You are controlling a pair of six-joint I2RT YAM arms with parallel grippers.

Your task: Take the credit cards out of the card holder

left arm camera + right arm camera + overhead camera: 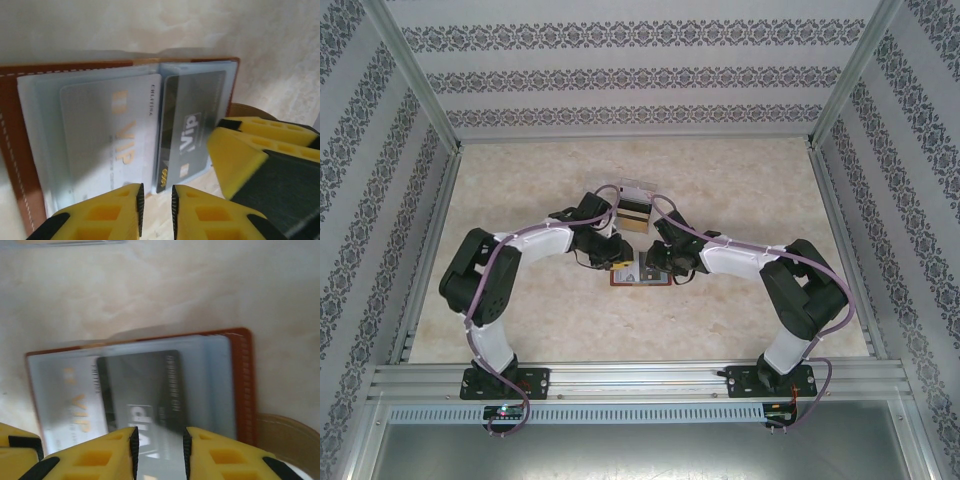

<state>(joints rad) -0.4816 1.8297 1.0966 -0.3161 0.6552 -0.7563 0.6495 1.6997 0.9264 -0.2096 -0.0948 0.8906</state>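
Note:
The brown card holder (15,150) lies open on the table, between both grippers in the top view (638,276). Its clear sleeves hold a silver VIP card (107,130) on one side and a dark VIP card (192,115) on the other. My left gripper (156,210) hovers at the holder's near edge, open by a narrow gap with only table between its fingers. My right gripper (159,455) is open above the dark card (145,390), whose near end runs between its fingers. In the top view the left gripper (617,262) and right gripper (656,264) almost meet.
A clear-edged case stands on the table just beyond the grippers, with pale, black and tan parts. A tan curved shape (287,435) sits beside the holder's stitched edge. Patterned walls and metal rails enclose the marble-look table (520,190).

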